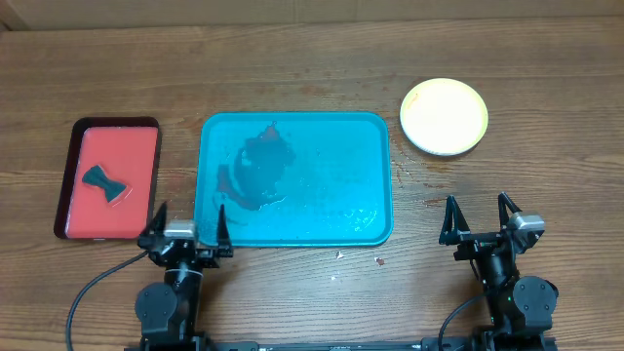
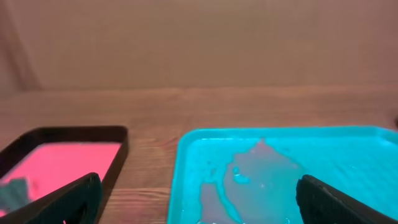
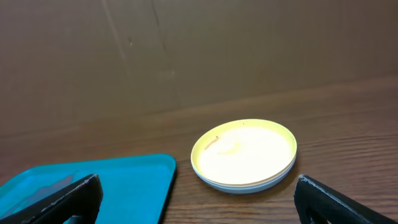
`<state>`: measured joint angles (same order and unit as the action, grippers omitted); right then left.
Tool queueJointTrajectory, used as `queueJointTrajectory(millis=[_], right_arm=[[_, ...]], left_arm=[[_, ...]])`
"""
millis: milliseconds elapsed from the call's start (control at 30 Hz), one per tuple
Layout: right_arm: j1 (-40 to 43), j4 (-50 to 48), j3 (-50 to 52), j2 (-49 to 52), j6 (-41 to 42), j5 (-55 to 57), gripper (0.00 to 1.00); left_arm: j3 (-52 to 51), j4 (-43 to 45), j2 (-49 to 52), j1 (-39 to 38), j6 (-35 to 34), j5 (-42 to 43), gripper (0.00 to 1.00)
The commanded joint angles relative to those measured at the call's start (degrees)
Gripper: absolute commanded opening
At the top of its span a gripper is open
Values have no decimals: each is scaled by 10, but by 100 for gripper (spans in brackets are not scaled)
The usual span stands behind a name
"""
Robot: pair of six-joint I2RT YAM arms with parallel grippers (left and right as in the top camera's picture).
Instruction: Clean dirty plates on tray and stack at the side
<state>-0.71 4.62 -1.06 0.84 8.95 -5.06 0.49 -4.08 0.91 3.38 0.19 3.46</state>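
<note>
The teal-blue tray point(image 1: 370, 175) lies in the middle of the table with a reddish smear point(image 1: 258, 166) on its left half and no plates on it. The plates point(image 1: 444, 116) sit stacked on the table to the tray's upper right, the yellow-green one on top; the right wrist view point(image 3: 244, 154) shows pale rims under it. My left gripper point(image 1: 185, 230) is open and empty at the tray's front left corner point(image 2: 186, 186). My right gripper point(image 1: 480, 222) is open and empty near the table's front right, well in front of the stack.
A smaller red tray with dark rim point(image 1: 107, 178) lies left of the teal tray and holds a dark bow-shaped sponge point(image 1: 103, 182). Small red specks point(image 1: 378, 260) dot the wood in front of the teal tray's right corner.
</note>
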Motion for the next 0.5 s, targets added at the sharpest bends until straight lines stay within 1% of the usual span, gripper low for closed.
queueJointTrajectory(millis=[0,467], right_arm=[[4,-2,6,-7,-2,5,100],[4,-2,6,-7,-2,5,100]], left_arm=[[-2,-2,-7,-2,-64,-54,100],[-2,-2,-7,-2,-64,-50,100]])
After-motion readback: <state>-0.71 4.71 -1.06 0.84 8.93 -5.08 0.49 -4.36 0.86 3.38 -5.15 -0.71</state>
